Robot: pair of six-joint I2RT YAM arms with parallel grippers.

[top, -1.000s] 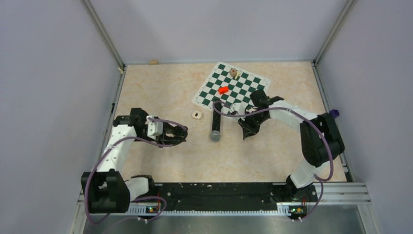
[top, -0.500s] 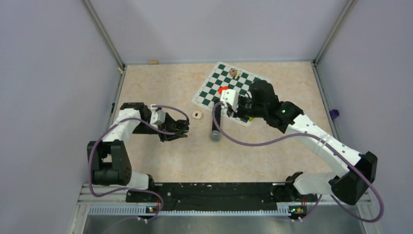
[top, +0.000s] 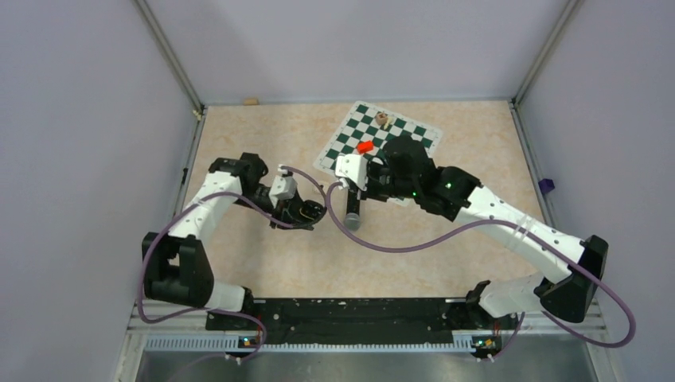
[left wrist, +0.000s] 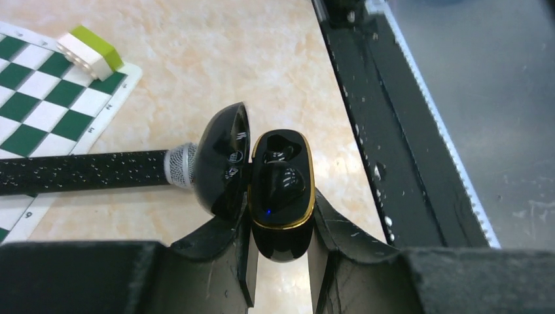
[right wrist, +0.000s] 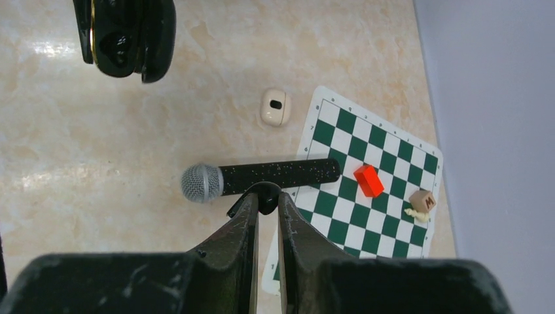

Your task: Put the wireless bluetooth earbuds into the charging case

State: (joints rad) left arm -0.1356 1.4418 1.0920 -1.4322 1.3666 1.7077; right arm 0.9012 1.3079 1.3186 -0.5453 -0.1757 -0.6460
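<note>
I am keeping my eye first on the left gripper [left wrist: 280,226]: its two fingers are clamping the lower body of the black charging case [left wrist: 281,190] from either side. The case is standing open, its lid [left wrist: 226,157] swung to the fingers' left, with a gold rim and a small blue light facing the wrist camera. Something dark and glossy is sitting in the lower well; I cannot tell whether it is a bud. Just past the lid a microphone [left wrist: 85,171] is lying crosswise. Farther ahead and left, a yellow-green block [left wrist: 91,51] is resting on the corner of a chessboard [left wrist: 33,111].

The right gripper [right wrist: 265,203] is pinching a small black earbud [right wrist: 265,193] at its nearly closed tips, just short of the microphone. Beyond the microphone a small off-white piece [right wrist: 275,106] is lying on the table [right wrist: 98,163]. Ahead and right, a red piece [right wrist: 368,180] and a wooden cube [right wrist: 423,199] are sitting on the chessboard. The case is hanging far ahead, to the left.
</note>
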